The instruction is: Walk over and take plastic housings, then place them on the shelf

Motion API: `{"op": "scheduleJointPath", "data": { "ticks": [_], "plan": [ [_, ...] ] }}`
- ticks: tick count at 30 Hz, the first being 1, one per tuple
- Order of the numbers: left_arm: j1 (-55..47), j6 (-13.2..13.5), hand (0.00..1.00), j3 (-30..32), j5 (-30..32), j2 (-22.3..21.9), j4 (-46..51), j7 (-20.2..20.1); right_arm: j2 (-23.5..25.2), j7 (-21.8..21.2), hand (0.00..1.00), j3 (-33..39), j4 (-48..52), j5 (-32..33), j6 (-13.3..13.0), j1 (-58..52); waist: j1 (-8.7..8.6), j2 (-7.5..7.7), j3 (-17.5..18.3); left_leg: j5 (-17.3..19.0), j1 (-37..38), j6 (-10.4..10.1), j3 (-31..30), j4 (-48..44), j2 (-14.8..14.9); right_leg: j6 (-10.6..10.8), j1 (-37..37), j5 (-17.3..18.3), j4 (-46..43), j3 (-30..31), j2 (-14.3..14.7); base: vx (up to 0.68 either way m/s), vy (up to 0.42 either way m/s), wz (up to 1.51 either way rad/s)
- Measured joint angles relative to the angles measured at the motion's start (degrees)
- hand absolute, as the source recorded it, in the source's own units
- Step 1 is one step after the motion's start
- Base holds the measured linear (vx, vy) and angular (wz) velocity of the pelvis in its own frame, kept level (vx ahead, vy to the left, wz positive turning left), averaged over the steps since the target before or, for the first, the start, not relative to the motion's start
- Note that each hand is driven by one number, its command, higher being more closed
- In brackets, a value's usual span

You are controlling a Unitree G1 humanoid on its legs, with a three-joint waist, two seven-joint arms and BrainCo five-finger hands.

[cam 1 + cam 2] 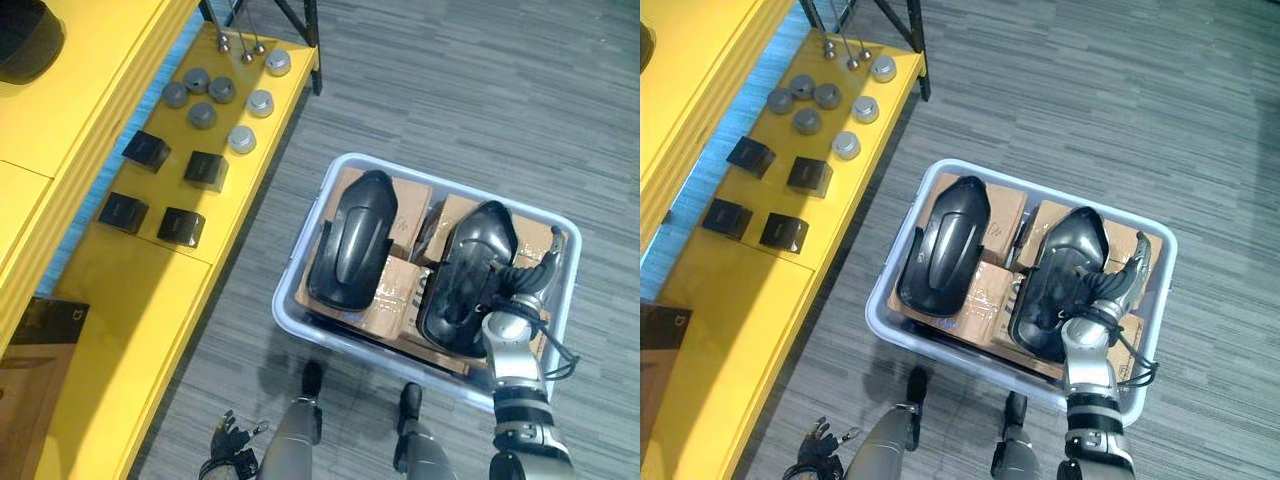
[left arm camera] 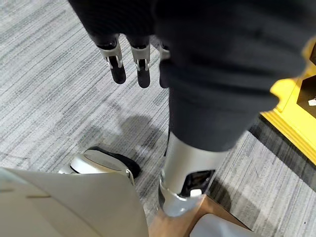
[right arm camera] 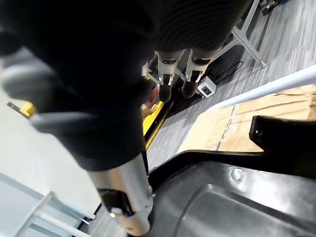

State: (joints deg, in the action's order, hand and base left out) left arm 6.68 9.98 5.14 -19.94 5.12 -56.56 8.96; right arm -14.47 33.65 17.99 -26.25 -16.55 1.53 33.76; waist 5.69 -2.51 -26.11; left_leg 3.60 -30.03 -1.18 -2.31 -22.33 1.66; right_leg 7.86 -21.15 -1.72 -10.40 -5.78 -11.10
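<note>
Black plastic housings in bin; right hand flat over one.

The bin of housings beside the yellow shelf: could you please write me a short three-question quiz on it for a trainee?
1. Multiple choice: how many black plastic housings lie in the bin? A) one B) two C) four
2. True or false: the right robot hand is at the housing nearer the yellow shelf.
3. Fill in the blank: inside the bin, the housings rest on ______ boxes.

Key
1. B
2. False: it is at the farther housing.
3. cardboard; the cardboard boxes show between and under the housings.
</note>
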Motion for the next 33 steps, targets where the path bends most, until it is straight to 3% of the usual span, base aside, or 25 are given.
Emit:
{"op": "scheduleJointPath", "data": {
  "ticks": [4,8,9,18,27,30,33],
  "plan": [
    [2.81,-0.04,0.00,-1.21,-0.14,-0.09,-1.17,0.05,-5.22,-1.43,0.00,0.15,-10.76,3.22,0.29,5.56,0.74,-0.93,-0.64,-0.60,-3.75,-0.22,-1.42,-1.10,0.34,-0.07,-2.93,-0.01,-0.97,-1.28,0.46,-0.02,-0.051,0.13],
    [5.72,-0.04,0.00,-1.21,-0.69,-1.23,-2.13,0.75,-5.60,-2.47,0.00,0.35,-15.34,5.65,0.83,9.19,0.95,-1.48,-1.21,-0.40,-5.53,-0.44,-1.84,-2.51,0.67,-0.24,-4.44,0.09,-2.09,-1.39,0.70,0.00,-0.047,0.00],
    [6.09,-0.04,0.00,-1.19,-0.96,-1.38,-2.17,0.79,-5.67,-2.49,1.00,0.35,-15.48,5.88,0.86,9.49,0.92,-1.48,-1.22,-0.31,-5.86,-0.50,-1.95,-2.88,0.75,-0.29,-4.67,0.13,-2.34,-1.43,0.77,-0.03,-0.054,0.01],
    [9.64,-0.65,0.00,-1.19,-2.49,-1.52,-5.69,1.96,-6.15,-4.60,1.00,0.50,-22.80,8.02,0.32,14.39,-0.41,-1.28,-1.21,-0.20,-6.36,-1.19,-2.08,-3.20,1.86,-0.89,-5.43,0.23,-3.13,-1.14,1.77,-0.04,-0.056,-0.04],
    [11.59,-0.55,0.00,-6.18,-2.44,-1.09,-6.24,3.94,-8.40,-6.82,1.00,1.04,-32.34,6.92,0.13,19.06,-0.50,-0.66,-1.07,-4.03,-1.74,-2.10,-1.81,3.97,2.29,-1.70,-4.03,-0.02,-2.10,-1.40,2.33,0.04,-0.081,0.00],
    [11.11,-0.55,0.00,-8.88,-2.41,-1.09,0.42,5.31,-9.55,-7.07,1.00,1.01,-34.62,5.48,0.75,19.36,-0.39,-0.71,-1.05,-4.85,-0.26,-2.50,-2.82,5.52,2.32,-2.14,-2.65,0.28,-2.05,-2.65,2.41,0.03,-0.075,0.17],
    [10.01,0.02,0.00,-9.64,-1.87,-1.09,13.60,6.72,-10.07,-7.04,1.00,0.12,-31.68,3.63,2.35,17.33,-0.35,-1.02,-1.16,-5.86,0.77,-2.55,-3.70,7.01,1.90,-2.17,-1.81,0.39,-2.05,-3.31,2.09,0.01,-0.037,0.16]
  ]
}}
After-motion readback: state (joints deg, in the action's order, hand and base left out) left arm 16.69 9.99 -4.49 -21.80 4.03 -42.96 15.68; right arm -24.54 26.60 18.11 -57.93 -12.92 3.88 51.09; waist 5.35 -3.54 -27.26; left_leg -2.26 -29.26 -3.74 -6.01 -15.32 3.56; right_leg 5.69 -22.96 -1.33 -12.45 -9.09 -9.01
